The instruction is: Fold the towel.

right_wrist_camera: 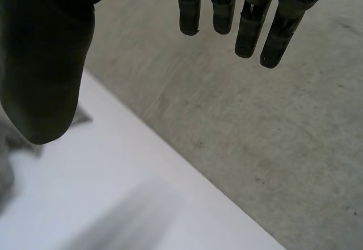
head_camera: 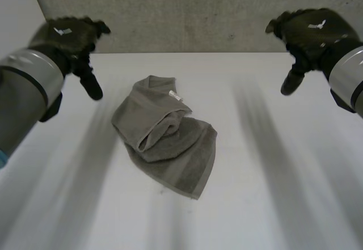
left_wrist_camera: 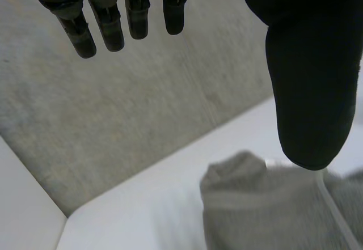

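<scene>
Finding the towel [head_camera: 164, 139] lying rumpled about the middle of the tabletop [head_camera: 272, 199], a little toward its left edge, one part doubled over into a loose roll and a white tag [head_camera: 176, 96] showing on the far side. Judging it soft, light and limp, likely sagging when lifted and sliding on the smooth top, so needing spreading flat before any fold. Taking the banded hem corner nearest the tabletop's near edge, and the bunched end by the tag, as the likeliest places for pinching. Hovering above the far left corner, well apart from the towel: left hand [head_camera: 71, 37], fingers [left_wrist_camera: 108, 23] pointing forward and slightly apart, thumb set away from them, holding nothing. Hovering over the far right corner, still farther from the towel: right hand [head_camera: 309, 32], fingers [right_wrist_camera: 249, 29] straight and apart, gripping nothing. Seeing a grey wall [head_camera: 198, 12] rising beyond the far edge, and nothing standing between either hand and the towel.
</scene>
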Controlling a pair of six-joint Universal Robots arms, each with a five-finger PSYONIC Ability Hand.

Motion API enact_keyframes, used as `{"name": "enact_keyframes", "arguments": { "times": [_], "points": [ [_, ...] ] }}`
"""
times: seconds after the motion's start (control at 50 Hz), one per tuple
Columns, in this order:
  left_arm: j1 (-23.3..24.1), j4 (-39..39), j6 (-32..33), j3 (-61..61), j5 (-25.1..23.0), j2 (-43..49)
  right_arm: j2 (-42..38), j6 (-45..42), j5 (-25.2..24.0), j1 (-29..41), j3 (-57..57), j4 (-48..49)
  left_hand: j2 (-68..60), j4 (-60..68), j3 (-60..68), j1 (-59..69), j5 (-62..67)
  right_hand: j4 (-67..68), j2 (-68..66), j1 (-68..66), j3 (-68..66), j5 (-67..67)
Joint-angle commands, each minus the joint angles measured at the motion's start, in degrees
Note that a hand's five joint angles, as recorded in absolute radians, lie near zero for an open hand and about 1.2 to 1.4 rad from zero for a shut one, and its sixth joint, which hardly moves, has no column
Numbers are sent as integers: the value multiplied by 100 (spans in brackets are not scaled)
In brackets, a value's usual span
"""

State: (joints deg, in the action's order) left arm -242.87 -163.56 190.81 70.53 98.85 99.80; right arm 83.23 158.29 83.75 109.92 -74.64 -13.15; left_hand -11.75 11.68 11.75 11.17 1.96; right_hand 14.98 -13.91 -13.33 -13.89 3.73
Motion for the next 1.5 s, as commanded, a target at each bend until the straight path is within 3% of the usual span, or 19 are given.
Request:
{"name": "enact_keyframes", "arguments": {
  "times": [0.02,0.24,0.3,0.32,0.38,0.56,0.74,0.9,0.92,0.94,0.96,0.98,1.14,1.34,1.38,1.42,1.44,1.46,1.5],
  "points": [
    [91,-44,887,259,-322,646,-106,-1108,-52,20,-165,-100,-317,325,318,375,297,-498,391,333,389,-373],
    [267,-492,931,312,-1122,2061,-422,-1134,-87,12,-244,-100,-956,964,957,1015,936,-498,391,333,389,-373],
    [328,-861,931,303,-1131,2307,-536,-1134,-78,12,-253,-91,-3311,3319,3312,3369,3291,-498,391,333,389,-373],
    [363,-1096,931,303,-1131,2377,-580,-1134,-78,3,-253,-83,-5043,5051,5044,5102,5023,-498,391,333,389,-373],
    [486,-1563,931,286,-1140,2404,-633,-1143,-78,12,-244,-65,-6823,6830,6823,6881,6802,-498,391,333,389,-373],
    [1084,-1696,712,-822,-1052,2149,-615,-1125,-69,-59,-165,-56,-6825,6832,6825,6883,6804,-498,391,333,389,-373],
    [1330,-1442,-711,-3043,-306,1341,-536,-1099,-87,-59,-165,-56,-6825,6832,6825,6883,6804,-498,391,333,389,-373],
    [1356,-703,-756,-2791,-234,1165,-492,-1108,-87,-68,-147,-47,-6825,6832,6825,6883,6804,-498,391,333,389,-373],
    [1330,-555,-739,-2469,-260,1199,-492,-1108,-87,-59,-147,-56,-4529,4536,4529,4587,4508,-498,391,333,389,-373],
    [1330,-554,-739,-2465,-261,1200,-492,-1108,-87,-59,-147,-56,-4506,4513,4506,4564,4485,-498,391,333,389,-373],
    [1278,-476,-660,-2109,-261,1287,-492,-1108,-104,-59,-147,-56,-2291,2298,2291,2349,2270,-498,391,333,389,-373],
    [1225,-449,-459,-1809,-278,1418,-492,-1108,-113,-50,-147,-65,-1786,1793,1786,1844,1765,-498,391,333,389,-373],
    [759,-553,964,-674,-296,2288,-492,-1116,-113,-15,-182,-65,-318,325,318,376,297,-498,391,333,389,-373],
    [724,-949,1318,-487,-296,3167,-510,-1125,-122,-15,-226,-56,-485,492,485,543,464,-498,391,333,389,-373],
    [724,-949,1327,-549,-296,3300,-527,-1134,-113,-15,-244,-47,-805,812,806,863,784,-498,391,333,389,-373],
    [724,-941,1327,-750,-287,3528,-545,-1143,-105,-15,-262,-56,-3078,3085,3078,3136,3057,-498,391,333,389,-373],
    [724,-941,1327,-751,-287,3529,-545,-1143,-105,-15,-262,-56,-3093,3100,3093,3151,3072,-498,391,333,389,-373],
    [724,-923,1327,-873,-287,3599,-554,-1143,-105,-15,-262,-47,-5957,5964,5958,6015,5936,-498,391,333,389,-373],
    [732,-932,1318,-996,-261,3599,-554,-1152,-105,-15,-262,-47,-6816,6824,6817,6875,6796,-498,391,333,389,-373]
  ]
}}
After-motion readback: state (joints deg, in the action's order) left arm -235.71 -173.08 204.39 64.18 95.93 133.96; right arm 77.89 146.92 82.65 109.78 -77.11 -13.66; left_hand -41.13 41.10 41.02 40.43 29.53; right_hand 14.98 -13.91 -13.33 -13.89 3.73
